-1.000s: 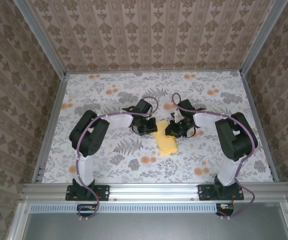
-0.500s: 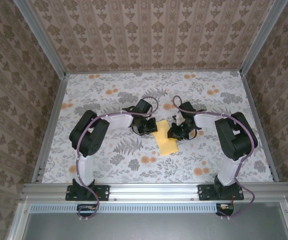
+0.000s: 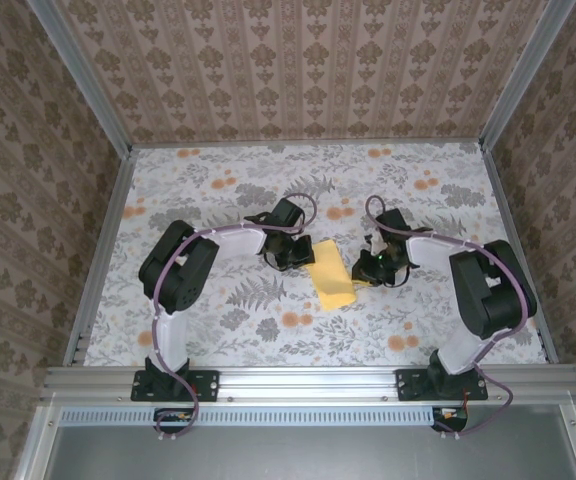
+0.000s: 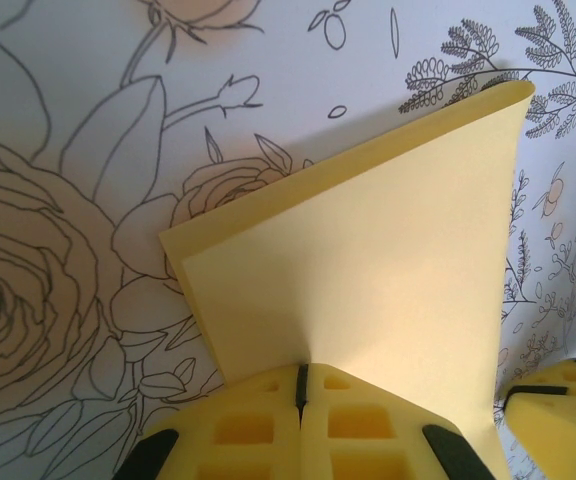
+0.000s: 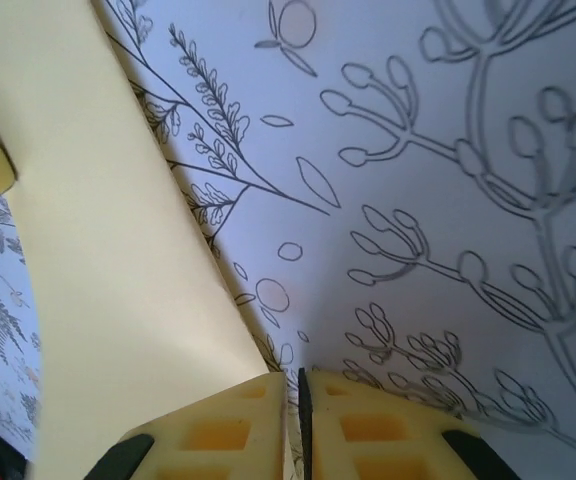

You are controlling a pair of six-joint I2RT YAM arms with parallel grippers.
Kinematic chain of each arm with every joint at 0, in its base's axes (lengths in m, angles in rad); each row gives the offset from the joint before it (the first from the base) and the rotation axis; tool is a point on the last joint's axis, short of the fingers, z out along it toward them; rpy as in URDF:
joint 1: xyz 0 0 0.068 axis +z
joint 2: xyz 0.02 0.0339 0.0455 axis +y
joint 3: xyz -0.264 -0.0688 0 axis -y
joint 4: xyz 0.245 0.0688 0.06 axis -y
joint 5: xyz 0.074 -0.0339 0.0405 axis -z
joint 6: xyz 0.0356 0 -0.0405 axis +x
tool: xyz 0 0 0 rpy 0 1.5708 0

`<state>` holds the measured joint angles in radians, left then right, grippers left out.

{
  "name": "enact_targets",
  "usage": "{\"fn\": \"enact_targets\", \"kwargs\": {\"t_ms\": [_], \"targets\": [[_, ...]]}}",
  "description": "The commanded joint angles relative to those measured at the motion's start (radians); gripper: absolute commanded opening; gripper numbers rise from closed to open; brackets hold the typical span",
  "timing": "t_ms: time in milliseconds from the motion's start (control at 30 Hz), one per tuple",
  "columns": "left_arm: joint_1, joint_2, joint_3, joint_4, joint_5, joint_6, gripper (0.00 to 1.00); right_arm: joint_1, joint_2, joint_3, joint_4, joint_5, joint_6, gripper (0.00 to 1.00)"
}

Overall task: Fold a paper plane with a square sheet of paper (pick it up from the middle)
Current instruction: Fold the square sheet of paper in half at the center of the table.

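at the near edge of the worktop [image 3: 218, 175] an aluminium rail [image 3: 308, 380] carries both bases. from there the left arm [image 3: 178, 270] and the right arm [image 3: 483, 285] rise, bend and reach inward toward the middle of the flowered surface.

the square sheet of paper [image 3: 331, 283] lies between them, just in from the middle of the worktop. it is pale yellow and folded over into a narrow slanted strip. an orange flower blotch [image 3: 290, 318] is printed on the cloth just nearer than it.

the left gripper [image 4: 303, 375] sits at the strip's far left end. in the left wrist view its yellow jaws are clenched flat together on the paper, which rises out of the seam as a doubled sheet. one layer sits just behind the other along the left edge, and the top right corner curls over. a yellow pad [image 4: 558, 400] of the other gripper shows at the lower right, just beside the sheet's bottom corner.

the right gripper [image 5: 298, 385] is at the strip's right edge. its jaws are pressed to a thin dark slit. the paper sweeps down from the upper left and its edge meets the left pad right at that slit, as the jaws press and slide along the sheet's edge.

beyond the grippers the worktop runs on, bare but for its print, to the wallpapered back wall [image 3: 308, 70].
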<state>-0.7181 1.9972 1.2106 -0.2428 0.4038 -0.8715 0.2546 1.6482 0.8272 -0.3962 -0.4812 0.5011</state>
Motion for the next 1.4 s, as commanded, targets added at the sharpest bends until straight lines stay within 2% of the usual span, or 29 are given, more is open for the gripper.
{"fn": "enact_targets", "kwargs": {"t_ms": [0,100,267,567,1233,1367], "targets": [[-0.017,0.126,-0.086,-0.174,-0.082,-0.010,0.04,0.002,-0.087,0.000,0.035,-0.012,0.020,0.14],[-0.018,0.126,-0.084,-0.174,-0.082,-0.010,0.04,0.025,-0.082,0.029,0.060,-0.048,0.025,0.15],[-0.020,0.126,-0.081,-0.174,-0.083,-0.007,0.04,0.085,0.025,0.069,0.066,-0.098,0.042,0.15],[-0.020,0.132,-0.079,-0.178,-0.085,-0.011,0.04,0.091,0.080,-0.011,0.071,-0.139,0.049,0.14],[-0.020,0.137,-0.088,-0.170,-0.088,-0.011,0.04,0.023,-0.114,-0.201,-0.044,0.035,0.037,0.14],[-0.020,0.135,-0.080,-0.140,-0.059,0.011,0.07,0.022,-0.154,-0.215,-0.039,0.060,0.040,0.14]]}}
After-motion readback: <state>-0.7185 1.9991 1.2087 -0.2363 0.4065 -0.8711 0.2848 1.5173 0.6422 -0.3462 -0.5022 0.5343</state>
